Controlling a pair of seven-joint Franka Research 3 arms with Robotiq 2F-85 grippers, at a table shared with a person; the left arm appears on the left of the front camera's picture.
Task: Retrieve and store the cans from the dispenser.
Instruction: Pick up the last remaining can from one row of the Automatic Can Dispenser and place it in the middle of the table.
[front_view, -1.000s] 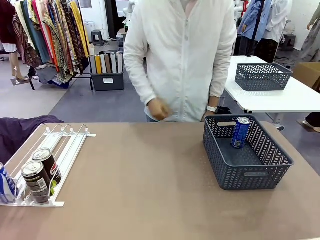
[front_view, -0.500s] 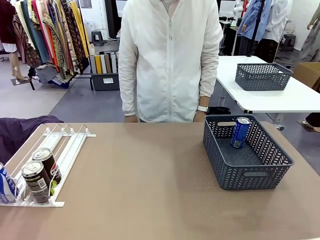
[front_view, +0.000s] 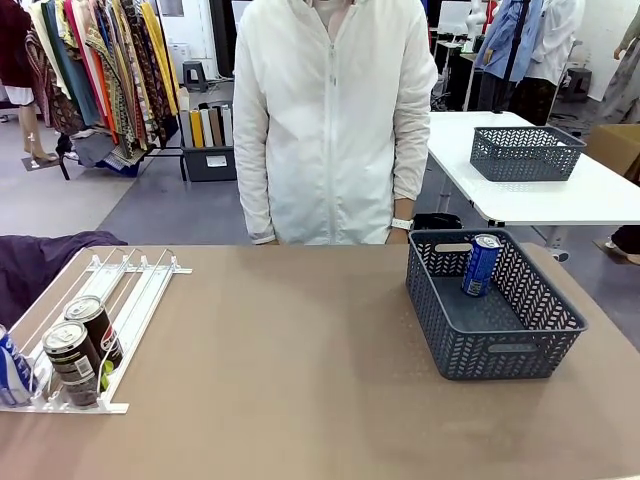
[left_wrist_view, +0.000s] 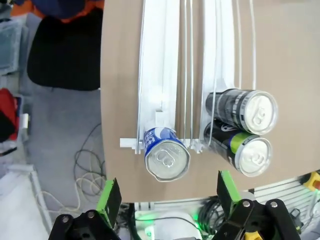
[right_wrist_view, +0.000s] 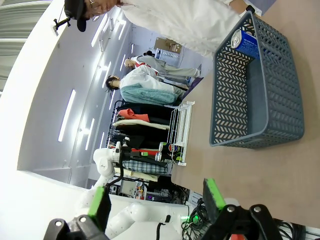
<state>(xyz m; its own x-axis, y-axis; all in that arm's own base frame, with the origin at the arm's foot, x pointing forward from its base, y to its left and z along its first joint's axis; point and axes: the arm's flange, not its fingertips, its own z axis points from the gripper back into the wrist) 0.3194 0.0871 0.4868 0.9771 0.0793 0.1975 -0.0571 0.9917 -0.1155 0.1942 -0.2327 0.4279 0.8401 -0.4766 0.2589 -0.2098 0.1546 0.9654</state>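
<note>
White plastic-and-wire dispenser rack (front_view: 140, 288) (left_wrist_view: 160, 75): sits at the robot's left edge of the brown worktop (front_view: 300, 360). Its long axis runs diagonally from the near left corner towards the person, with the stop end nearest the robot.

Three cans are bunched at the stop end, silver tops up:
- Blue can (front_view: 12, 372) (left_wrist_view: 166, 155): in the outer lane.
- Dark brown can (front_view: 72, 365) (left_wrist_view: 240, 151) and second dark can (front_view: 97, 325) (left_wrist_view: 242, 106): in the inner lane, one behind the other and touching.

Fourth blue can (front_view: 481, 265) (right_wrist_view: 246, 42): well apart from the dispenser, across the worktop. It leans top-up on the far wall of the dark grey lattice plastic basket (front_view: 500, 350) (right_wrist_view: 260, 100).

Left claw (left_wrist_view: 167, 192): hangs above the dispenser's stop end, over the blue can. Spread wide, holding nothing.

Right claw (right_wrist_view: 156, 199): far from the dispenser, spread wide, holding nothing.

Person in a white jacket (front_view: 330, 120): stands beyond the dispenser at the worktop's far side.

Room behind the dispenser: clothes rail (front_view: 90, 70). Far right: white table (front_view: 600, 195) with another grey basket (front_view: 525, 152).
</note>
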